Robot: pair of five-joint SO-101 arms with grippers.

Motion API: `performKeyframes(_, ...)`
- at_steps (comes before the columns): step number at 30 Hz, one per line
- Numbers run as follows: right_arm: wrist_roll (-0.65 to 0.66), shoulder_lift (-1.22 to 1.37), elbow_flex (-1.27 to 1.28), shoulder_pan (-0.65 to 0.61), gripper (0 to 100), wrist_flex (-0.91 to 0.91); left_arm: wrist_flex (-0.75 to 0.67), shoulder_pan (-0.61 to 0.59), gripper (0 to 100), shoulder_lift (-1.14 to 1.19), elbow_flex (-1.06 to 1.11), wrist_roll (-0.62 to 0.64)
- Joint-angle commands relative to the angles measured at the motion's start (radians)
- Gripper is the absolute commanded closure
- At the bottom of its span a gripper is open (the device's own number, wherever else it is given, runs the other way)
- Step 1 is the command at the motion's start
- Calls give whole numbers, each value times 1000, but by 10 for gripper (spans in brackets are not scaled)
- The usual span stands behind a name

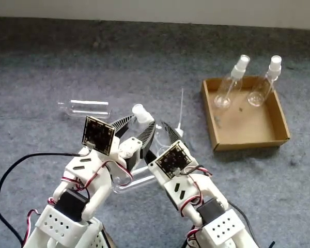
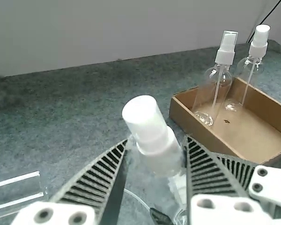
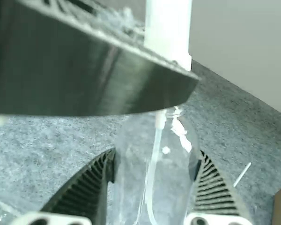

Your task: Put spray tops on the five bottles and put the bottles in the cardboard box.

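Now pinching spray top [image 2: 143, 117] in left gripper [image 2: 155, 140], clamping bottle [image 3: 126, 159] in right gripper [image 3: 154, 153], mid-frame; keep dip tube [image 3: 150, 187] centred, push it straight down, hold bottle steady.

In the high view, the 2 arms cover most of a clear bottle [image 1: 137, 182], and their bases run off the bottom edge. A dark speck [image 1: 241, 109] in the cardboard box [image 1: 209, 116] is too small to identify. In the left wrist view, the lying bottle [image 2: 14, 187] is cut by one edge and the box by the opposite one. In the right wrist view, a blurred dark finger [image 3: 84, 61] of the left end effector [image 2: 155, 140] hides the held bottle's [image 3: 154, 187] neck. The spray top [image 3: 168, 28] runs off the edge.
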Motion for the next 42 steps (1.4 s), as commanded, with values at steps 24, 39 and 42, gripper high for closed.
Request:
performKeyframes(24,15,-16,140,12,861,-1,-3,-5,873,-7,-88,-6)
performKeyframes(39,15,-16,140,15,861,-1,-66,-4,962,-16,15,-8)
performKeyframes(42,15,-16,140,15,861,-1,-60,22,962,-16,35,-8)
